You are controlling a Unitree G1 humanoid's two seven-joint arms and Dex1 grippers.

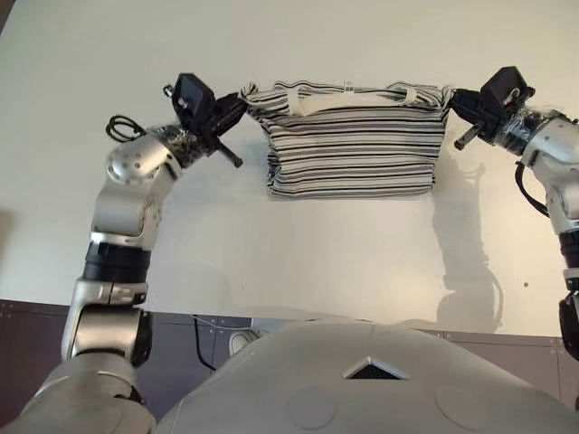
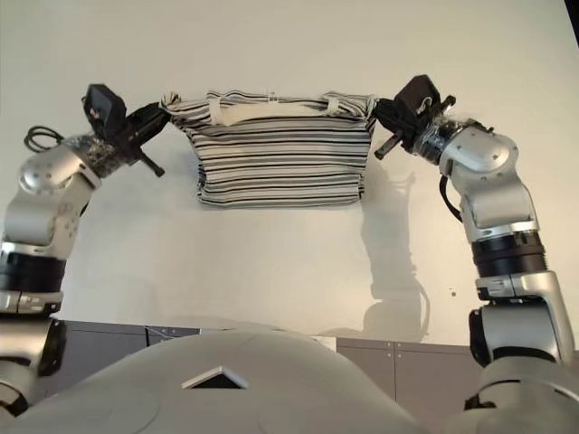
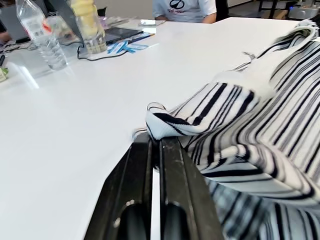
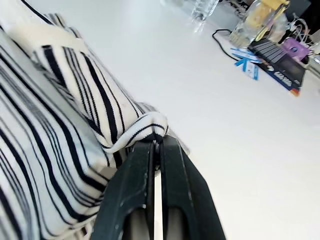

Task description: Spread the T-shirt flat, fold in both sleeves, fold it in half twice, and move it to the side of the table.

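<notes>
Black-and-white striped cotton T-shirt (image 1: 348,145) at the far middle of the white tabletop (image 1: 317,271), already narrowed to a squat rectangle, a cream strip (image 1: 317,104) along its far edge; left gripper (image 1: 241,102) pressed together on the far-left corner, right gripper (image 1: 450,98) pinching the far-right corner, each pair of black fingers closed flat on a tuck of cloth in the wrist views; the far edge runs taut between them and looks raised; the near edge casts a soft shadow, and whether it touches the table I cannot tell. Judgement: a half-fold in hand, sleeves seemingly in. To do it well: lay both corners down on the far side together, at matched height and pace, so the held edge stays square as the far edge; hold tension between the arms without stretching the corners; lower before letting go, so the top layer does not slide or bunch. Risk: one corner slipping, a skewed fold. Clear plastic bottle (image 3: 37,30) well apart at the table's far end.
</notes>
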